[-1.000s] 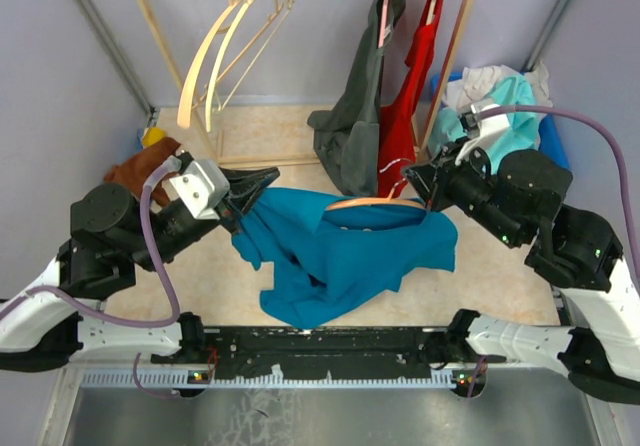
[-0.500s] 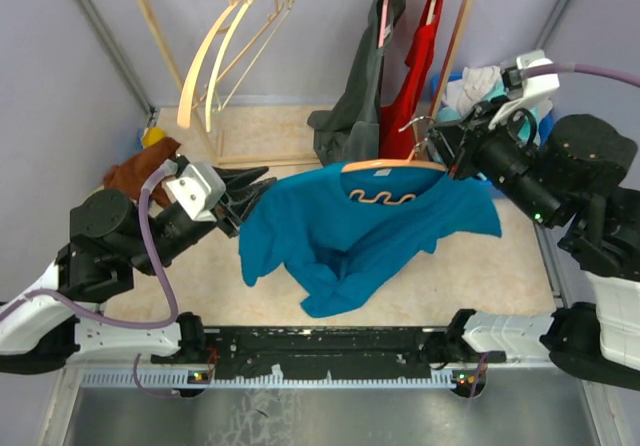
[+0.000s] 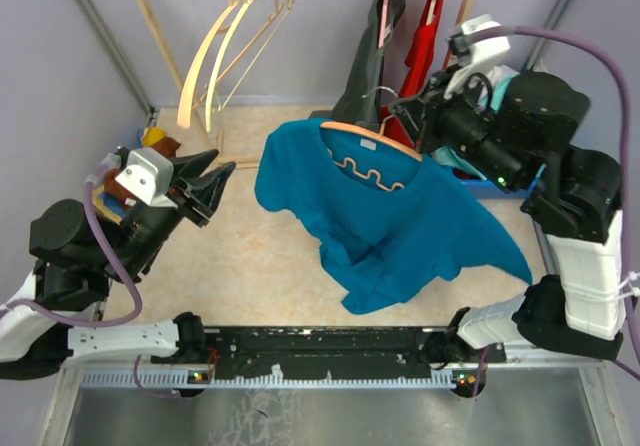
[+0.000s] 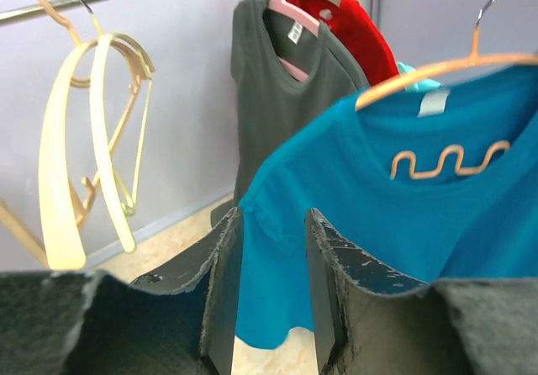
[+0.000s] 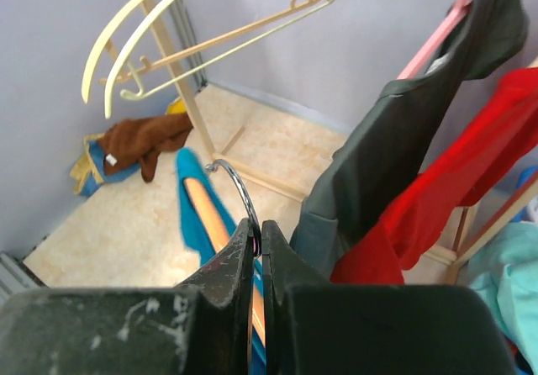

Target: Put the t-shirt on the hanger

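Release: the left gripper [image 3: 220, 182], jaws partly apart and empty, has let go; the t-shirt [image 3: 400, 226] now hangs on the hanger [image 3: 352, 131], pinched tight by the right gripper [image 3: 405, 112].

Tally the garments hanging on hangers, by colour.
Deep teal-blue short-sleeved cloth t-shirt: 1
Dark grey cloth shirt: 1
Red cloth garment: 1
Total: 3
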`<state>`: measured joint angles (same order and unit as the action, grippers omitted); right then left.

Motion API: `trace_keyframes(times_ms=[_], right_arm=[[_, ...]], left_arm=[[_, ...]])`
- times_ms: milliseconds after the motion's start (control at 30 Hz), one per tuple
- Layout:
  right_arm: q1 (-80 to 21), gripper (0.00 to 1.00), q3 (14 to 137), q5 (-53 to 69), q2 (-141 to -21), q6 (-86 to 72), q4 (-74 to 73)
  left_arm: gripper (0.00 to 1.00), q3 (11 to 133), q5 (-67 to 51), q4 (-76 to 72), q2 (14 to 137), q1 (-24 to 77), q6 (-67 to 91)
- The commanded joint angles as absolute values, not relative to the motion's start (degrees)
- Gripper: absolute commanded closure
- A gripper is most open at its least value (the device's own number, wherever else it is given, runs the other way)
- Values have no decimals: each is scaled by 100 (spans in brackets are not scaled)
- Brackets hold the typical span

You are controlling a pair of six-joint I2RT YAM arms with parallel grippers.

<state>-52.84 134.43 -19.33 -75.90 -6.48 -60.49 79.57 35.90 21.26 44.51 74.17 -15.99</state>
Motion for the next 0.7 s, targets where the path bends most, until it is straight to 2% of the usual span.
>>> trace_keyframes(times_ms=[0,133,300,667], right_arm=[[-5325,100,13342,-1479,-7674,-517,-5444],[-5326,100,12898,-1242,-7454,-614,-5324],[-5329,100,12378,-1118,-7132,-794,-5265],[-5332,100,11563,-865,-6612,-960,-4888]], left_arm=[[57,8591,3998,2173,4732,7438,-1916],[56,9090,3881,2844,5068,7439,-1813],[54,9124,3787,3291,5511,7436,-1344],[52,8010,3720,1990,5861,7436,-728]])
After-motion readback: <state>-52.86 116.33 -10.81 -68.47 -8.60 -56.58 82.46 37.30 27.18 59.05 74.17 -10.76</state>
